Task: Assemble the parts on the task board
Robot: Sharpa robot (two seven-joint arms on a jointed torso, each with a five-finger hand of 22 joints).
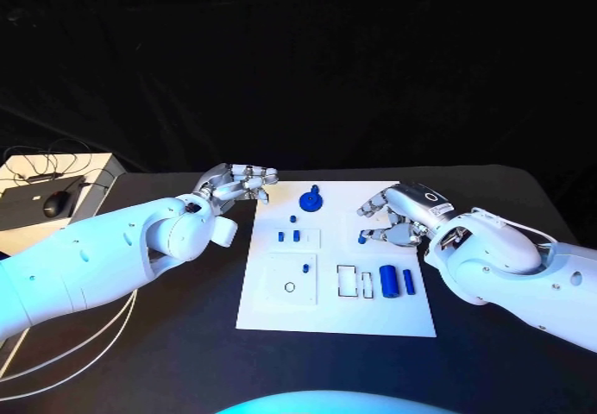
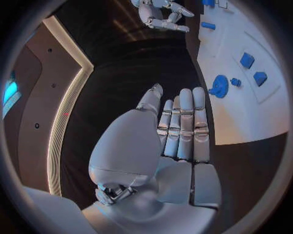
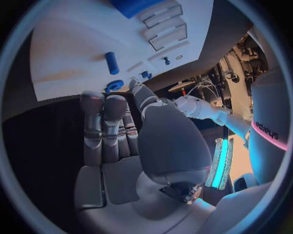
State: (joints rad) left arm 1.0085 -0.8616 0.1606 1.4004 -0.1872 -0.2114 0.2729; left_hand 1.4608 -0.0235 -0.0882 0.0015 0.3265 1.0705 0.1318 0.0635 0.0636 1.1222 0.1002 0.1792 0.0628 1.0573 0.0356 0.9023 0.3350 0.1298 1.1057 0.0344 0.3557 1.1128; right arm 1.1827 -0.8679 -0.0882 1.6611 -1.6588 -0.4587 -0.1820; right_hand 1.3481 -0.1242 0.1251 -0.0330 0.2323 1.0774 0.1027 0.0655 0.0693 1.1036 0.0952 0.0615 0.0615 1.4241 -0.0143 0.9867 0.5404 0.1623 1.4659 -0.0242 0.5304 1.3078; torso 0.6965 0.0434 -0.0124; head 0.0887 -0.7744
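Parts lie scattered on the task board [image 1: 336, 315] mid-tabletop: a gear [image 1: 310, 202] near its far edge, cylinders [image 1: 389, 280] at your right. Both the left hand [image 1: 236, 185] and right hand [image 1: 396, 216] are empty, fingers extended; lower the right hand squarely over one piece.

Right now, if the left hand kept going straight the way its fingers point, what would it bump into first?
Probably the task board, near the gear: the left hand points down and to the right from over the board's far-left corner. Depth is unclear.
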